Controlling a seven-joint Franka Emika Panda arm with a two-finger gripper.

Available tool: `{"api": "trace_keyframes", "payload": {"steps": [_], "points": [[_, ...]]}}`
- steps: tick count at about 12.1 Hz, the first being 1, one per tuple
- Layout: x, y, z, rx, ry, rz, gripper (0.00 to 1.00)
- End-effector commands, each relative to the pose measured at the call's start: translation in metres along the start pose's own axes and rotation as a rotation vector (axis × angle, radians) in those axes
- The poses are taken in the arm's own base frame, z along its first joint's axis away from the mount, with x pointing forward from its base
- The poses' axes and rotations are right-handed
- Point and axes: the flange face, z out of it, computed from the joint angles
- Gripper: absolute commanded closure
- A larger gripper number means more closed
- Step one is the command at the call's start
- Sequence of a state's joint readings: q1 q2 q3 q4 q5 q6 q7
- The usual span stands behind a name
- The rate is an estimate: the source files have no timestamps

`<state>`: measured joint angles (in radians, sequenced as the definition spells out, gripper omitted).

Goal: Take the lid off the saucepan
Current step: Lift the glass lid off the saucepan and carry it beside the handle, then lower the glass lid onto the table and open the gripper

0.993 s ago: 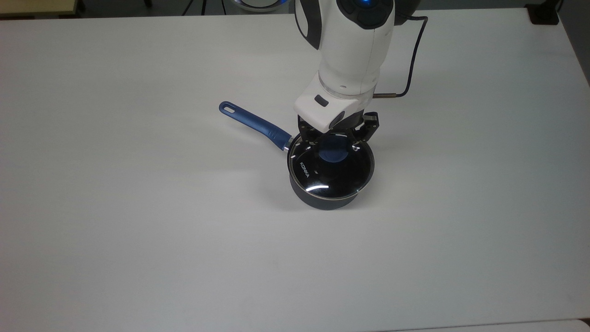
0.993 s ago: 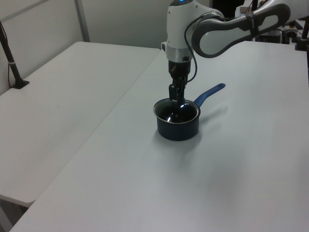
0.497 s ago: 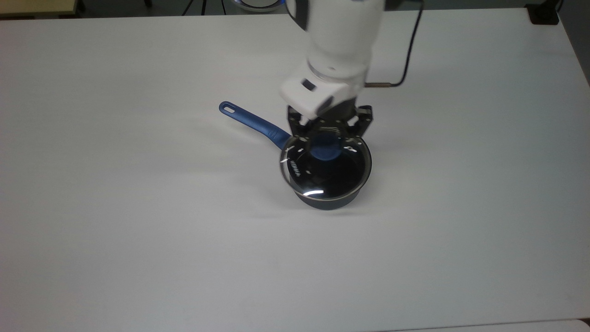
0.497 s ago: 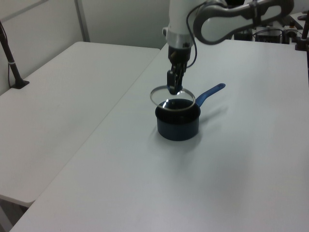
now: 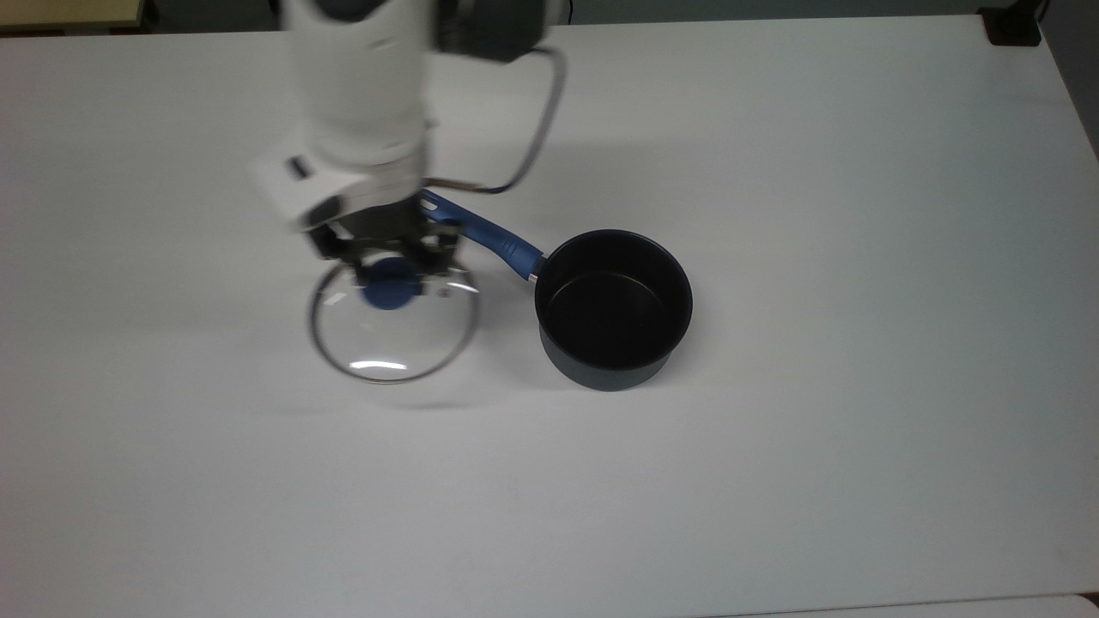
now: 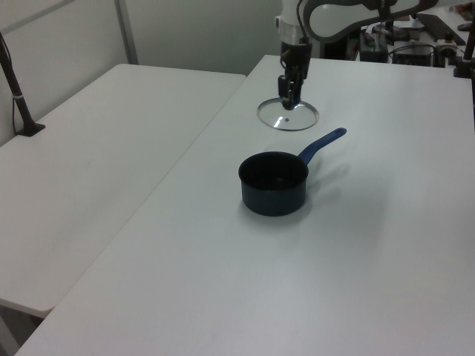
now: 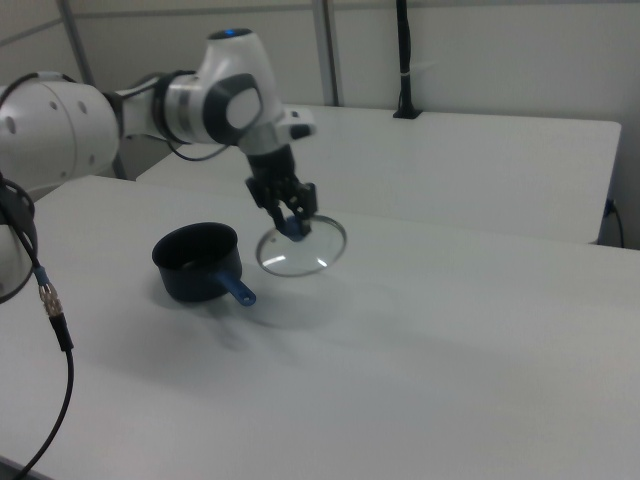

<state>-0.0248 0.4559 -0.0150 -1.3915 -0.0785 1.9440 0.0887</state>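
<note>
The dark saucepan (image 5: pixel 613 311) stands uncovered on the white table, its blue handle (image 5: pixel 481 232) pointing to the top view's upper left. I also see the saucepan (image 6: pixel 273 182) in the left view and the saucepan (image 7: pixel 197 262) in the right view. The clear glass lid (image 5: pixel 393 322) hangs in the air to the top view's left of the pan, held by its blue knob (image 5: pixel 391 285). My gripper (image 5: pixel 388 262) is shut on that knob. In the right view the lid (image 7: pixel 301 246) hangs tilted above the table under the gripper (image 7: pixel 290 218); in the left view the lid (image 6: pixel 288 116) is beyond the pan.
The white table (image 5: pixel 773 481) stretches wide around the pan. A second white table (image 6: pixel 89 170) adjoins it in the left view. A black cable (image 5: pixel 537 137) loops from the arm over the pan's handle.
The lid has come off the saucepan and travelled with my gripper to the top view's left. The pan has stayed in place, now uncovered.
</note>
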Motion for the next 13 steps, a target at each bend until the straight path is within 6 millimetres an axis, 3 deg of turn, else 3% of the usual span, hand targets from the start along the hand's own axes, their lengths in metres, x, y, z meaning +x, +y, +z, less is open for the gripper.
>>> {"api": "trace_keyframes", "payload": {"steps": [1, 3, 5, 7, 8, 9, 11, 13], "points": [[0.001, 0.049, 0.048, 0.004, -0.062, -0.015, 0.71], [0.0, 0.061, 0.083, 0.002, -0.108, -0.027, 0.71], [-0.004, 0.069, 0.102, -0.004, -0.137, -0.037, 0.71], [-0.004, 0.069, 0.11, -0.006, -0.143, -0.04, 0.7], [-0.004, 0.07, 0.112, -0.006, -0.148, -0.037, 0.65], [-0.005, 0.07, 0.113, -0.005, -0.151, -0.032, 0.4], [-0.006, 0.068, 0.114, -0.005, -0.157, -0.026, 0.0], [-0.004, 0.065, 0.099, -0.002, -0.137, -0.027, 0.0]]}}
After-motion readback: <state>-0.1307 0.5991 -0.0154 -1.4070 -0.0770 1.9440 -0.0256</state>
